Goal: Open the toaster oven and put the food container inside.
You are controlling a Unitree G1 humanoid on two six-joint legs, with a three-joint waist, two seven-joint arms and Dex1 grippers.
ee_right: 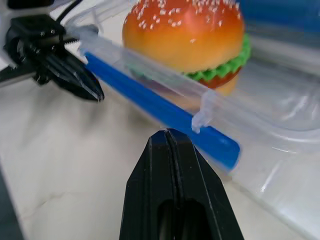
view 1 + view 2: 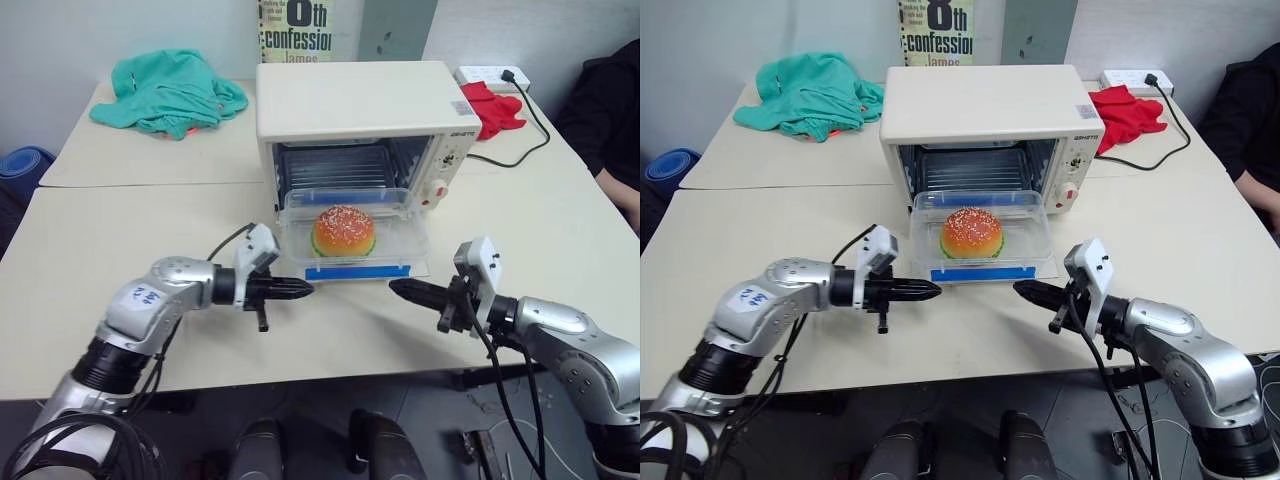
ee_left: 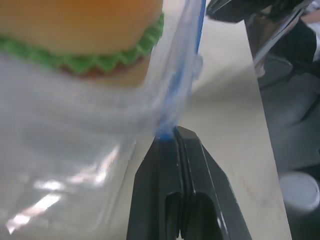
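Observation:
The cream toaster oven stands open, its wire rack showing. Right at its mouth lies the clear food container with a toy hamburger inside and a blue clip along its near side. My left gripper is shut, its tip at the container's near left corner; I cannot tell whether it touches. At the near right corner my right gripper is shut too, a little short of the clip's tab. Neither holds anything.
A green cloth lies at the back left, with a red cloth and a power strip with a black cable behind the oven's right side. A person's dark sleeve is at the right edge.

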